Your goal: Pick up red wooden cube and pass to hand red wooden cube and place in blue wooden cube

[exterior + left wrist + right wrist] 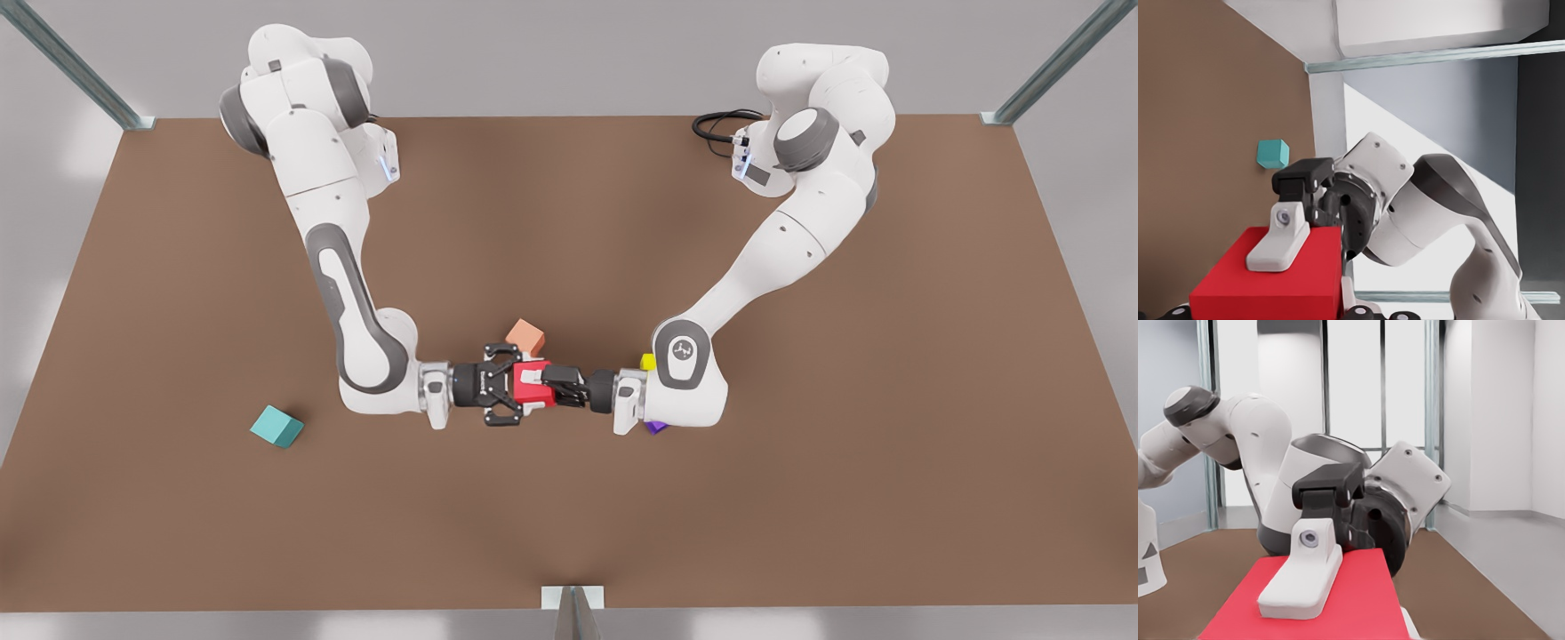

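Above mid-table, I find the handover under way: right gripper (518,384) and left gripper (558,384) both pinch the red wooden cube (532,393). Placement at the blue wooden cube (276,427) is outstanding.

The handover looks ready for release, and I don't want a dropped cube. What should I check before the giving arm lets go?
1. Right gripper shut on the red wooden cube: ok, its finger lies flat on a face.
2. Left gripper holds it too: ok.
3. Right grip firm enough alone: cannot tell.
4. Blue wooden cube unobstructed, at the front view's left: ok.
5. Salmon-orange cube off that route: ok.
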Available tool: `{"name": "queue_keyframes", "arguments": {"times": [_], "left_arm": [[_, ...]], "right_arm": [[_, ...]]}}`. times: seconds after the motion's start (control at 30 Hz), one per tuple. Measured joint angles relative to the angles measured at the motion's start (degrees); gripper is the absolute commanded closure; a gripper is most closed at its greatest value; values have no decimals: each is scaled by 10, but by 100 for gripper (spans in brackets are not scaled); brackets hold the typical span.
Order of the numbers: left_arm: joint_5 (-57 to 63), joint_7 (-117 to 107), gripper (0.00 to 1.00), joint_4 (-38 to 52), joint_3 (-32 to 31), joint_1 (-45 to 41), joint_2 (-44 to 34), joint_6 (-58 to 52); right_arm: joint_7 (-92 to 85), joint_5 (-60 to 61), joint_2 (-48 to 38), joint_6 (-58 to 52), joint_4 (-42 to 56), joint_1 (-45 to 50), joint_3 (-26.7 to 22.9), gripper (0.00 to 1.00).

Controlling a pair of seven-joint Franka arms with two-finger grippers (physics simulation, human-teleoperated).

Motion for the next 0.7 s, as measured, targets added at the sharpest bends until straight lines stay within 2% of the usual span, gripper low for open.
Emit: {"name": "queue_keyframes", "arguments": {"times": [0.07,0.1,0.13,0.33,0.5,0.53,0.6,0.7], "left_arm": [[0,1,38,0,0,0,0,1],[-1,2,3,0,0,0,0,1],[-5,5,0,0,0,0,0,0],[-9,15,0,-6,0,14,-3,-2],[40,17,0,-69,-3,150,-47,-60],[79,10,0,-75,-4,195,-59,-94],[218,-14,0,-24,-18,270,-79,-201],[528,-60,0,13,-27,304,-198,-333]], "right_arm": [[0,0,1,1,2,0,0,39],[0,0,1,2,2,0,0,39],[0,0,1,3,2,0,0,39],[1,-3,1,3,0,-5,0,39],[1,-30,-6,-2,0,-36,-4,39],[3,-58,-15,-6,0,-56,-5,39],[10,-153,-43,-20,-1,-107,-6,39],[28,-364,-93,-47,-1,-183,-16,39]]}}
